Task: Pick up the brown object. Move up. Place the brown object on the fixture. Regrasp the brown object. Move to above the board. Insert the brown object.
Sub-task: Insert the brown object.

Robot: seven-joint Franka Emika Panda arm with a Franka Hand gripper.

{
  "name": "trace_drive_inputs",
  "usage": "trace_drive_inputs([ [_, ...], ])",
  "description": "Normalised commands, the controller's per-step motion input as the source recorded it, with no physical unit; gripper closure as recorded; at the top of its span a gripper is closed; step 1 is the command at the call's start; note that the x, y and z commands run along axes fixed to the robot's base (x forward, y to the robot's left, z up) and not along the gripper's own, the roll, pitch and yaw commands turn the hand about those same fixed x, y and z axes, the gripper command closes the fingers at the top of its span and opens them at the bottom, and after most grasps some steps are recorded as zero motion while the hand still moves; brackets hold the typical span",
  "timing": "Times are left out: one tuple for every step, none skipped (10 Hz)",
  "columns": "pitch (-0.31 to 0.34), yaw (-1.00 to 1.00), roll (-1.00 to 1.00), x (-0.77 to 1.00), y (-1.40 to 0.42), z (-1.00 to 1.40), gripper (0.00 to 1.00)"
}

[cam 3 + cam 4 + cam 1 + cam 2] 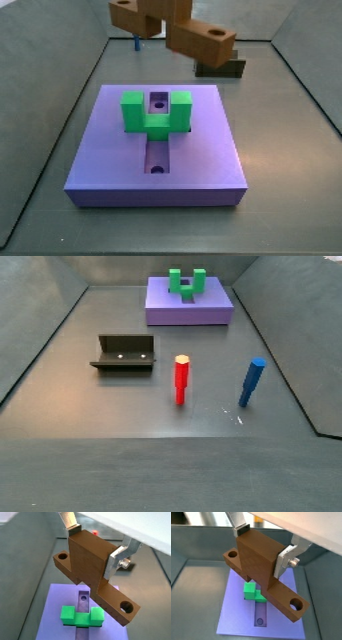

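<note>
My gripper [93, 549] hangs above the purple board [201, 150], the brown object [93, 574] clamped between its plates. Under it, the green U-shaped block [156, 111] straddles the board's groove [158, 155]. Lower down the frame in a side view, the fixture [124, 355], red peg [182, 379] and blue peg [251, 381] stand well apart on open floor.
</note>
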Motion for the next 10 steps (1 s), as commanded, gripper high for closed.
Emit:
trace_drive_inputs([
  [0.0, -1.0, 0.0, 0.0, 0.0, -0.16, 1.0],
  [0.0, -1.0, 0.0, 0.0, 0.0, -0.16, 1.0],
  [0.0, -1.0, 0.0, 0.0, 0.0, -0.16, 1.0],
  [0.0, -1.0, 0.0, 0.0, 0.0, -0.16, 1.0],
  [0.0, -1.0, 0.0, 0.0, 0.0, -0.17, 1.0],
  [0.0, -1.0, 0.0, 0.0, 0.0, -0.2, 1.0],
  [-0.003, -1.0, 0.0, 0.0, 0.0, -0.23, 1.0],
  [-0.003, -1.0, 0.0, 0.0, 0.0, -0.24, 1.0],
  [-0.014, -1.0, 0.0, 0.0, -0.02, -0.29, 1.0],
  [-0.021, -1.0, 0.0, 0.0, -0.03, -0.32, 1.0],
])
